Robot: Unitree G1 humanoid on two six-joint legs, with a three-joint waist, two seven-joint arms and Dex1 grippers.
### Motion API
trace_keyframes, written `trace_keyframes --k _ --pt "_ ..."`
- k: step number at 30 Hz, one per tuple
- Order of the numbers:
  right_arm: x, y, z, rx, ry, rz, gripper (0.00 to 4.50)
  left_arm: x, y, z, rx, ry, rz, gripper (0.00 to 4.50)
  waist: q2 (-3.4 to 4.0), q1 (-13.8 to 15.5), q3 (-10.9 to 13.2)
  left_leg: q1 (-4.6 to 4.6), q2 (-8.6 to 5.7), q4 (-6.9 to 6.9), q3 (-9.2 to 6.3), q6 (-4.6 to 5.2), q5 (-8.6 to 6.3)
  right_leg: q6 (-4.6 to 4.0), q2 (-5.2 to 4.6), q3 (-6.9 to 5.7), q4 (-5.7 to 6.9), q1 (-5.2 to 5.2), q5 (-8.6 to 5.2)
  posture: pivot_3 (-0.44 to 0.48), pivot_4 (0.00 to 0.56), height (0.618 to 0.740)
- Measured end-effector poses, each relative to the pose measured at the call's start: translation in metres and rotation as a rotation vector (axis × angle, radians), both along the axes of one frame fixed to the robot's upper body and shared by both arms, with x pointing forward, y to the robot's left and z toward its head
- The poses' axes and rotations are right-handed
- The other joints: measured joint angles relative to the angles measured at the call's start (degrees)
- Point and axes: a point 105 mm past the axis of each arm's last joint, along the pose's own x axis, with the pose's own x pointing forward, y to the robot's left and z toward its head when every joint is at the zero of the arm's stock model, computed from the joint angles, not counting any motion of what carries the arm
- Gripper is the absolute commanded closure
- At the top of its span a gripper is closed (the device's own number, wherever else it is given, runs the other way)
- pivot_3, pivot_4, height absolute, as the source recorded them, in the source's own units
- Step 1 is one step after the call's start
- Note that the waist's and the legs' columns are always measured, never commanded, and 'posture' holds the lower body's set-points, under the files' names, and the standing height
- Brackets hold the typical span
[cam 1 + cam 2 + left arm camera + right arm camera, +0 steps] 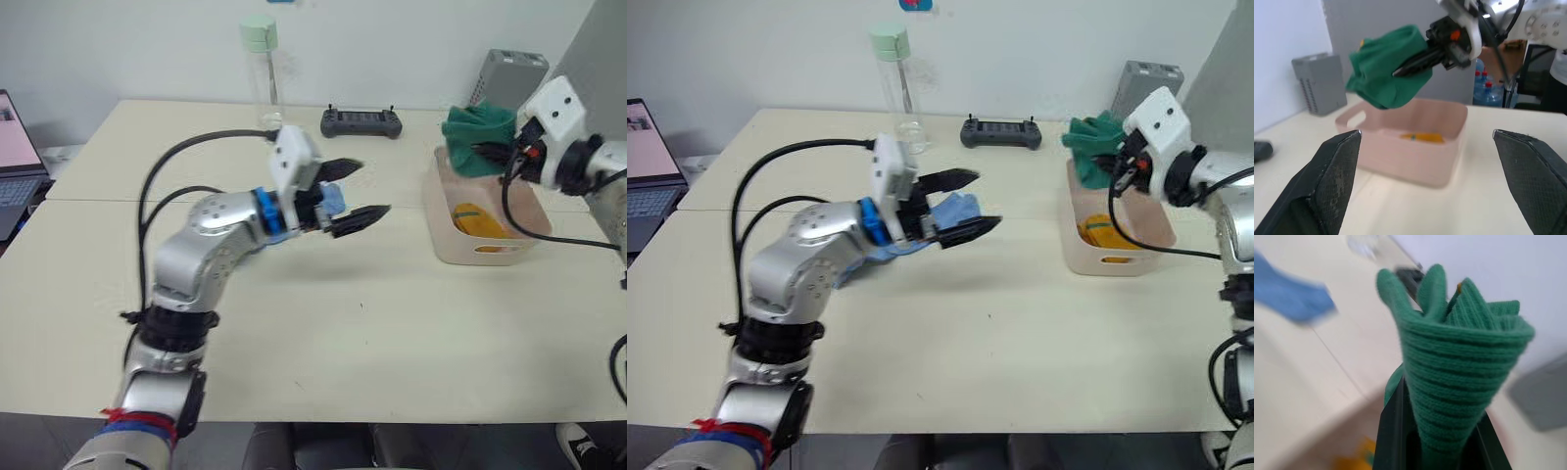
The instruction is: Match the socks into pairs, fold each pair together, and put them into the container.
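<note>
While the head views half-hide it, the left wrist view shows yellow socks inside the tub; right gripper clamps green socks above it (left gripper gapes, blue socks on the worktop).

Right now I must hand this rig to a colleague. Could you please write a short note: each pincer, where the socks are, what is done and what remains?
Right pincer: shut on the folded green socks, held in the air above the far-left end of the pink container.
Left pincer: open, holding nothing, raised over the table left of the container.
Blue socks: lying on the table, just behind the left pincer.
Yellow socks: inside the container.
Done: yellow stored, green gathered.
Left: drop green into the container, then fold and store blue.
</note>
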Motion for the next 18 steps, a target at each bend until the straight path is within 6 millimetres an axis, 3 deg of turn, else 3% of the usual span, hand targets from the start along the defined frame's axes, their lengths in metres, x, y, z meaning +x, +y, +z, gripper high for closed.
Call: trace_keyframes --k 4,9,16,18 --pt "0.017 -0.021 -0.042 -0.273 0.028 -0.022 4.5 0.008 -0.02 0.008 0.043 -0.079 0.001 0.01 0.19 -0.39 0.12 0.03 -0.09 0.0 0.0 0.0 0.01 -0.16 -0.06 0.02 0.07 0.0 0.1 0.0 0.15 0.74" --pt "0.025 -0.026 -0.072 -0.48 0.043 0.027 4.5 0.006 -0.036 0.003 0.073 -0.11 -0.037 0.01 0.25 -0.73 0.15 0.02 -0.16 -0.02 0.02 -0.02 0.02 -0.17 -0.14 0.04 0.08 0.01 0.11 0.0 0.15 0.74" --pt "0.028 -0.028 -0.077 -0.697 0.007 0.102 4.5 0.001 -0.029 -0.016 0.106 -0.086 -0.034 0.01 0.29 -0.79 0.16 0.03 -0.17 -0.02 -0.01 -0.03 0.02 -0.18 -0.17 -0.01 0.1 0.05 0.12 0.0 0.15 0.74" --pt "0.025 -0.026 -0.08 -0.741 0.019 0.147 3.83 -0.001 -0.026 -0.017 0.113 -0.091 -0.036 0.0 0.29 -0.77 0.17 0.09 -0.18 -0.01 -0.01 -0.03 0.02 -0.18 -0.19 -0.02 0.1 0.13 0.12 0.0 0.15 0.74"
